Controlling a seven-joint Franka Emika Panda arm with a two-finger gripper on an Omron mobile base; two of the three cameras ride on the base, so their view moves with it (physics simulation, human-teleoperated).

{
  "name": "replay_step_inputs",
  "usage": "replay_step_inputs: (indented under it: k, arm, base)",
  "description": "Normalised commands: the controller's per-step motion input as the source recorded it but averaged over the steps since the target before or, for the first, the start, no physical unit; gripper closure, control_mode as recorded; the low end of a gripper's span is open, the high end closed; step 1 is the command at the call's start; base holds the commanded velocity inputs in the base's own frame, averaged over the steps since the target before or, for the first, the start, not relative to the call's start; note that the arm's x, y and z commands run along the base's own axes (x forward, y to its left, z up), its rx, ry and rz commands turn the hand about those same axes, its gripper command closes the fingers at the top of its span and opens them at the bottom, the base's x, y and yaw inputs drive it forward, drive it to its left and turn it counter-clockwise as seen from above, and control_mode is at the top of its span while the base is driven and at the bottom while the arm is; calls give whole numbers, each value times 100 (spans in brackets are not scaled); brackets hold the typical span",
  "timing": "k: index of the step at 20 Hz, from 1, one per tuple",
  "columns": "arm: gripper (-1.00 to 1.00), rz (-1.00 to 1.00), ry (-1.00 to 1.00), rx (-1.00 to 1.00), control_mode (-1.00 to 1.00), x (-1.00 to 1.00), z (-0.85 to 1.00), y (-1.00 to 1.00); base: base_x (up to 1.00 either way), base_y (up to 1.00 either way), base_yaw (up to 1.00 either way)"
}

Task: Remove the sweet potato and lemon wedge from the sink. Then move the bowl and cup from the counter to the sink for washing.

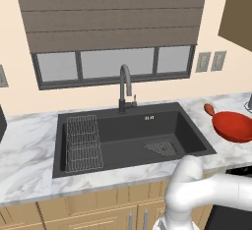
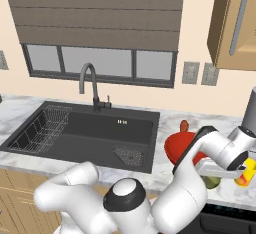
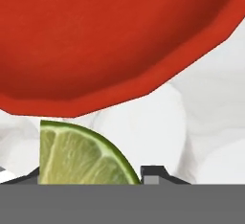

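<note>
I'm looking at a white marbled bench (image 1: 29, 140) with pale wood cabinet fronts (image 1: 98, 209) below it. Behind it on the cream wall is a dark-framed window (image 1: 115, 64) of three frosted panes, with a grey-brown slatted blind (image 1: 113, 13) drawn over its upper part, and two grey outlet plates (image 1: 210, 62) just to its right. From the right base view I also see a wood wall cabinet (image 2: 235, 23) with a long grey handle, and something grey and upright (image 2: 249, 110) at the frame's edge that I can't identify.
</note>
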Motion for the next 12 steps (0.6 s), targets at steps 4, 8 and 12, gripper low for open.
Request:
replay_step_inputs:
  k: [4,8,12]
  arm:
    - [100,-1,2,0,-100,0,0,-9]
    - [100,-4,4,0,-100,-1,0,-16]
    - [100,-8,8,0,-100,-2,0,-16]
  base:
    - [0,0,0]
    - [0,0,0]
    - [0,0,0]
